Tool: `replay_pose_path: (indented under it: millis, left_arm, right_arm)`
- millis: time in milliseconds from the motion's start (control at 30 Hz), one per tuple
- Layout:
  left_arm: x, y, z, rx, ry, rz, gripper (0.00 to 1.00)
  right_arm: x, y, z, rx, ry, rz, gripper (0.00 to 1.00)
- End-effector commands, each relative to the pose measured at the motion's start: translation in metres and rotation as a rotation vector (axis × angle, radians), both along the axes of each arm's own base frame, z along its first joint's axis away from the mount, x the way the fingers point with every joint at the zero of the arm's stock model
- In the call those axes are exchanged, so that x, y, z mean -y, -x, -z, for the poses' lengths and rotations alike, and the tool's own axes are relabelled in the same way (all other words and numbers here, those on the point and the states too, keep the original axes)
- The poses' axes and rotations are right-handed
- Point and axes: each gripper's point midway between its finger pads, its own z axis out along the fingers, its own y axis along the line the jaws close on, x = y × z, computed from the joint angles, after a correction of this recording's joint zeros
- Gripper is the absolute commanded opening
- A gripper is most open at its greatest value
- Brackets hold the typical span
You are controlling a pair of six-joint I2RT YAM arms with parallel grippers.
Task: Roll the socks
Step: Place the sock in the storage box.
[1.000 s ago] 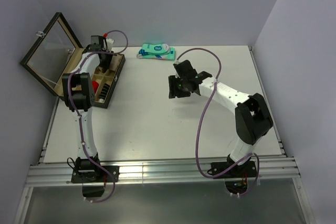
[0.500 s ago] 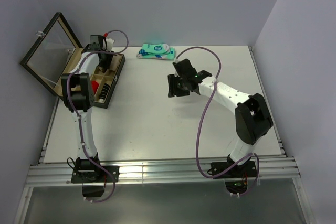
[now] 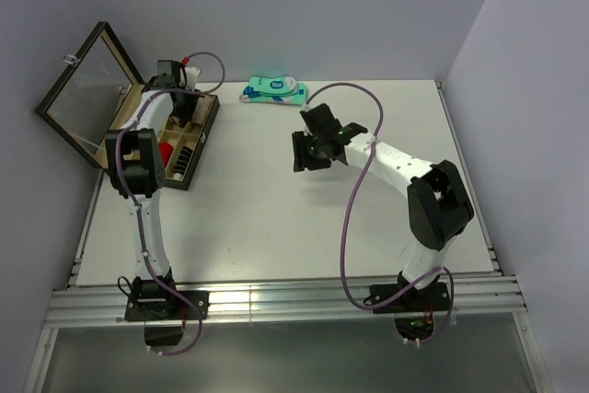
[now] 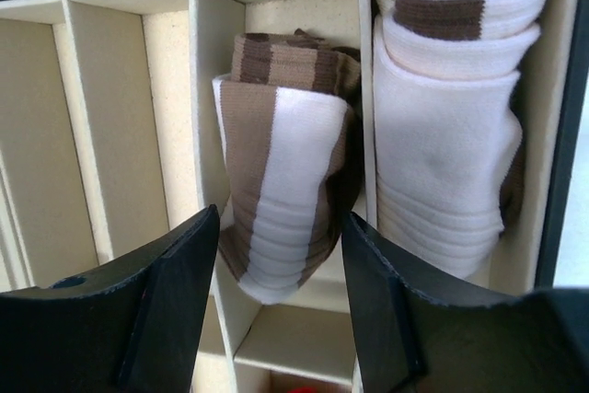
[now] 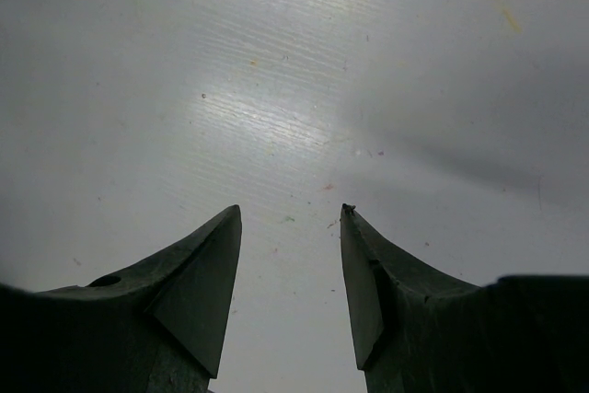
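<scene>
Your left claw [image 4: 280,216] is down in the wooden box [image 3: 189,177] at the far left of the table [image 3: 276,227]. The box's glass lid [image 3: 87,89] is swung open to the left. The jaws are spread wide, one finger on each side of the brown sock [image 4: 285,163]. That sock is rolled, brown with wide tan bands, and tucked into one narrow compartment of the box. The fingertips sit right at its flanks, roughly over the compartment dividers. I can't tell from the wrist view whether they touch the fabric, but it doesn't look pinched. The next compartment to the right in that view holds another rolled sock [image 4: 442,117], cream with a brown band.

Your right claw [image 5: 291,209] hangs above the table surface near the middle, well apart from the box. Its jaws are parted with nothing between them. A teal-and-white package [image 3: 274,91] lies flat at the far edge of the table, between the box and the right claw and clear of both.
</scene>
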Motion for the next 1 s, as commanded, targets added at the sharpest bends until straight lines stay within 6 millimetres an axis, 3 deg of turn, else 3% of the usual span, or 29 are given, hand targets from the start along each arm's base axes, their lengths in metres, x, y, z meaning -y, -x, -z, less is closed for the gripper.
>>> replay_pose_path:
  millis: [0, 267, 467, 500, 567, 633, 667, 700, 767, 867, 933, 967]
  left_arm:
    - [0.005, 0.006, -0.039, 0.046, -0.004, 0.016, 0.63]
    - [0.003, 0.008, -0.062, 0.076, -0.016, 0.022, 0.63]
    - [0.009, 0.021, -0.104, 0.131, 0.025, 0.005, 0.63]
    - [0.012, 0.026, -0.124, 0.167, 0.039, 0.006, 0.64]
    - [0.021, 0.038, -0.13, 0.165, 0.075, 0.031, 0.64]
    - [0.034, 0.056, -0.151, 0.193, 0.124, 0.056, 0.65]
    - [0.042, 0.067, -0.172, 0.226, 0.165, 0.065, 0.65]
    - [0.048, 0.078, -0.168, 0.206, 0.199, 0.084, 0.72]
    - [0.069, 0.097, -0.179, 0.211, 0.28, 0.15, 0.76]
    - [0.1, 0.146, -0.205, 0.261, 0.346, 0.247, 0.77]
    - [0.125, 0.164, -0.216, 0.301, 0.354, 0.313, 0.78]
    - [0.131, 0.18, -0.236, 0.353, 0.357, 0.333, 0.78]
  right_arm:
    - [-0.008, -0.009, -0.011, 0.035, -0.009, -0.012, 0.54]
    - [-0.01, -0.012, -0.013, 0.043, -0.009, -0.012, 0.54]
    - [-0.011, -0.019, -0.02, 0.065, -0.01, -0.002, 0.54]
    - [-0.01, -0.02, -0.022, 0.073, -0.009, 0.001, 0.54]
    - [-0.008, -0.024, -0.027, 0.099, -0.003, 0.018, 0.54]
    - [-0.007, -0.027, -0.039, 0.146, -0.018, 0.027, 0.54]
    - [-0.006, -0.027, -0.044, 0.161, -0.029, 0.032, 0.54]
    - [-0.006, -0.026, -0.058, 0.192, -0.053, 0.034, 0.54]
    - [-0.004, -0.025, -0.07, 0.23, -0.08, 0.041, 0.54]
    - [0.007, -0.02, -0.101, 0.325, -0.111, 0.069, 0.55]
    - [0.015, -0.013, -0.127, 0.404, -0.154, 0.083, 0.55]
    - [0.019, -0.011, -0.133, 0.43, -0.161, 0.095, 0.55]
